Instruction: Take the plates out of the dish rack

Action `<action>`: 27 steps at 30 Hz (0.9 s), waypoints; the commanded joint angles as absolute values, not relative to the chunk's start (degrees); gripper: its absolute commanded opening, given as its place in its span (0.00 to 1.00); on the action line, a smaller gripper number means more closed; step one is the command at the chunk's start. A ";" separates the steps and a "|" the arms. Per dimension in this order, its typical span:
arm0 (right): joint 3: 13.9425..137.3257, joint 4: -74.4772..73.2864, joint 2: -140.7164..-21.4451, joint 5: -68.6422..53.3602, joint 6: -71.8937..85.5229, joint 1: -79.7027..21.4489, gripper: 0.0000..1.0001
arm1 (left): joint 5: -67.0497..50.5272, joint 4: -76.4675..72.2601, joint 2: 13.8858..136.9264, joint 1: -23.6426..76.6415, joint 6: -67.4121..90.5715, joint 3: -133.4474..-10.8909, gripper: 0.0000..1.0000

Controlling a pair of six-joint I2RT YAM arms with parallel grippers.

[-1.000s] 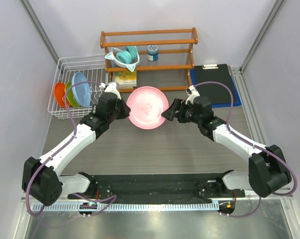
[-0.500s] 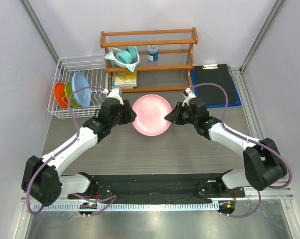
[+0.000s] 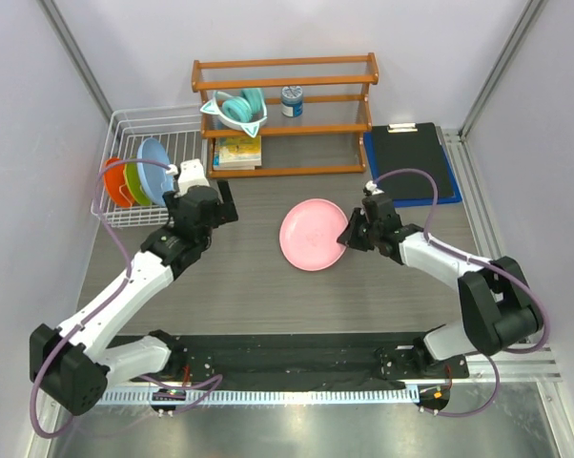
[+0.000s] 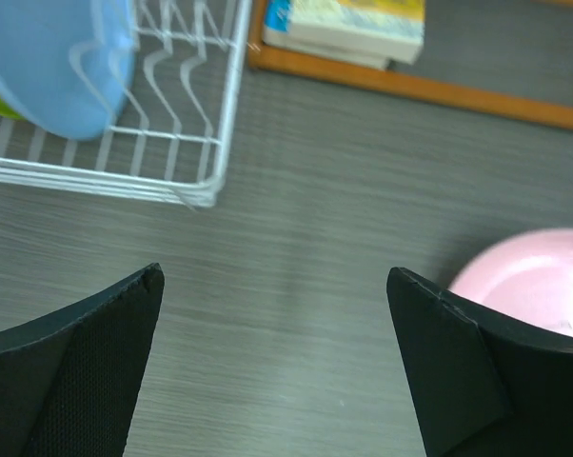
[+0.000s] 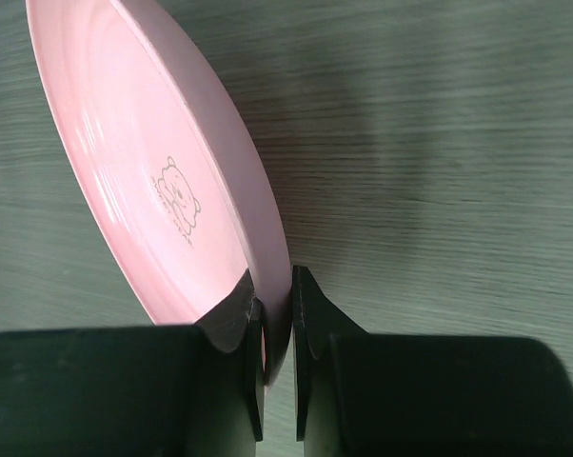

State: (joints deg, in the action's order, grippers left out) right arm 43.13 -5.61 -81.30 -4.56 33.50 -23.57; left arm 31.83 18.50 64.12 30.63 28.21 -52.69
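Grey wood-grain table: mid-table, the right gripper pinches the pink plate by its rim. The left gripper is spread wide and empty, near the rack, where blue, green and orange plates stand. Behind are a shelf, a clipboard and pale walls.

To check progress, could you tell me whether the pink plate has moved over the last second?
Yes. The pink plate has shifted right and nearer the arm bases, away from the wooden shelf.
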 commanded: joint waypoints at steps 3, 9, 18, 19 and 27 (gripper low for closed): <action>43.24 -6.42 -83.49 -3.43 34.10 -18.82 0.01 | 49.56 15.48 62.05 30.41 19.26 -55.55 0.99; 44.21 -9.66 -86.22 -1.59 33.22 -16.96 0.27 | 51.86 12.31 65.12 26.64 15.47 -56.60 0.99; 47.02 -15.90 -87.55 7.53 30.94 -16.52 0.66 | 46.77 11.87 72.15 15.57 16.70 -59.41 0.99; 47.02 -16.26 -86.76 8.52 31.02 -16.52 0.66 | 47.11 11.34 72.68 14.86 16.26 -59.59 0.99; 47.46 -16.87 -79.54 10.28 28.48 -16.52 0.70 | 47.99 5.80 82.78 7.92 14.94 -65.03 1.00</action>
State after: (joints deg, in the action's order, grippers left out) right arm 45.43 -16.45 -83.40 7.57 30.57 -16.64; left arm 47.53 11.29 78.87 10.46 15.40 -60.23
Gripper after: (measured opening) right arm 0.696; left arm 0.994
